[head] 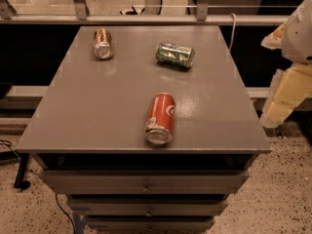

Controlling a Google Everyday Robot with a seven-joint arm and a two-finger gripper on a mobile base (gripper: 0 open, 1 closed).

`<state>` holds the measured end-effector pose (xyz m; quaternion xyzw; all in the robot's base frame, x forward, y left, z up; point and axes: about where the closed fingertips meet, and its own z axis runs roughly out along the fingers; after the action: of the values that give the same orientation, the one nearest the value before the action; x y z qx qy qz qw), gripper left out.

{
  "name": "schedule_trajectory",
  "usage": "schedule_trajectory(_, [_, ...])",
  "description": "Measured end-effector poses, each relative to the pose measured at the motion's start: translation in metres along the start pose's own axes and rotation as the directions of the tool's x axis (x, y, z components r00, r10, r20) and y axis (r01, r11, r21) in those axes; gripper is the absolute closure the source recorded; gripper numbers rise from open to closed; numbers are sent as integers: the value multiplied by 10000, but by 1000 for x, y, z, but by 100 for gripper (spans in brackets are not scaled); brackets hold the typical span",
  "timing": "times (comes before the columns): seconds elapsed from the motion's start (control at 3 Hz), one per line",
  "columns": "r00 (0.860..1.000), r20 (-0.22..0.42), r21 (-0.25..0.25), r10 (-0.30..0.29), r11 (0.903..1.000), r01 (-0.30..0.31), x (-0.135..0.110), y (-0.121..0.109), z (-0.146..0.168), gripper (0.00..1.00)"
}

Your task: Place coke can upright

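Observation:
The coke can (160,117), red with a white script logo and silver ends, lies on its side near the front middle of the grey table top (97,111), with one silver end facing the front edge. My gripper (282,99), cream-coloured, hangs off the table's right side, past the right edge and well away from the can. It holds nothing that I can see.
A green patterned can (175,55) lies on its side at the back right of the table. A copper-brown can (103,43) lies at the back left. Drawers (146,184) sit under the top. A metal rail (146,18) runs behind the table.

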<state>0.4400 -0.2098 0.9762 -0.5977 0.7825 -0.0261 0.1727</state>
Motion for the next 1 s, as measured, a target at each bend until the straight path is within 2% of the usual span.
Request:
schedule_trajectory(0.33, [9996, 281, 170, -13, 9999, 8, -36, 3, 13, 0])
schedule_trajectory(0.67, [9980, 413, 284, 469, 9984, -480, -92, 3, 44, 0])
schedule_trajectory(1.0, [9934, 34, 361, 1151, 9927, -1151, -126, -3, 81, 0])
